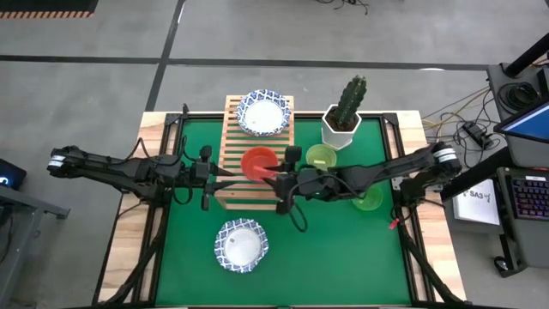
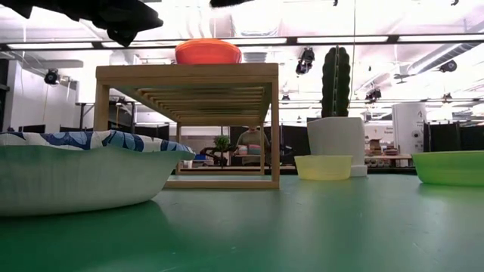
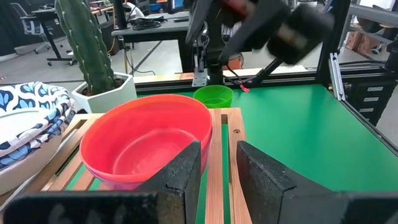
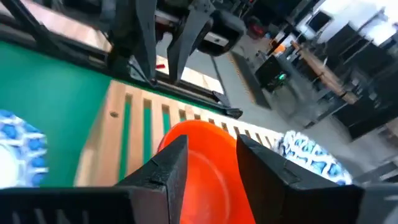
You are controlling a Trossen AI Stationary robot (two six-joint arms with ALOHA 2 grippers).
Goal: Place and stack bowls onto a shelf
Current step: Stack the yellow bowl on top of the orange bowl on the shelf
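Observation:
The red-orange bowl [image 1: 257, 161] sits upright on the near half of the wooden slatted shelf [image 1: 232, 129], level on its top in the low view [image 2: 208, 51]. A white bowl with a blue rim [image 1: 264, 113] rests on the shelf's far end. Another [image 1: 241, 245] stands on the green mat near the front edge. My left gripper [image 1: 225, 178] is nearly closed, over the shelf's left side, just short of the red-orange bowl [image 3: 146, 143]. My right gripper [image 1: 276, 182] is open, raised above the bowl's right rim [image 4: 205, 149]. No purple bowl shows.
A cactus in a white hexagonal pot [image 1: 343, 120] stands right of the shelf's far end. A yellow-green bowl [image 1: 322, 157] and a green bowl [image 1: 369, 199] lie on the mat under the right arm. The mat's near left and right corners are bare.

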